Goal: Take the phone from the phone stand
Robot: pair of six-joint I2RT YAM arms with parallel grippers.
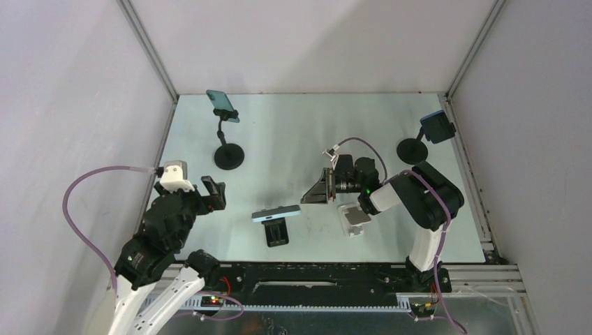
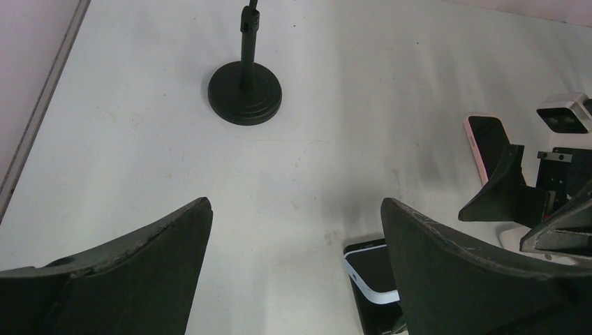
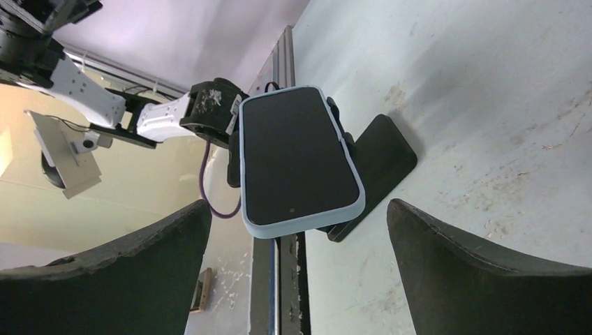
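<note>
A phone in a light blue case [image 1: 276, 213] rests screen up on a low black stand [image 1: 278, 234] near the table's front middle. In the right wrist view the phone [image 3: 297, 157] sits tilted on the stand [image 3: 382, 148], just ahead of my open fingers. My right gripper [image 1: 315, 188] is open and empty, just right of the phone and pointing at it. My left gripper [image 1: 215, 194] is open and empty, to the phone's left. In the left wrist view the phone's corner [image 2: 370, 271] shows beside my right finger [image 2: 447, 265].
A teal phone [image 1: 223, 105] sits on a gooseneck stand with a round base [image 1: 229, 155] at back left. A blue phone [image 1: 438, 128] sits on another round-based stand [image 1: 413, 149] at back right. A pink-cased phone [image 2: 487, 143] leans on a white stand [image 1: 354, 218] under my right arm.
</note>
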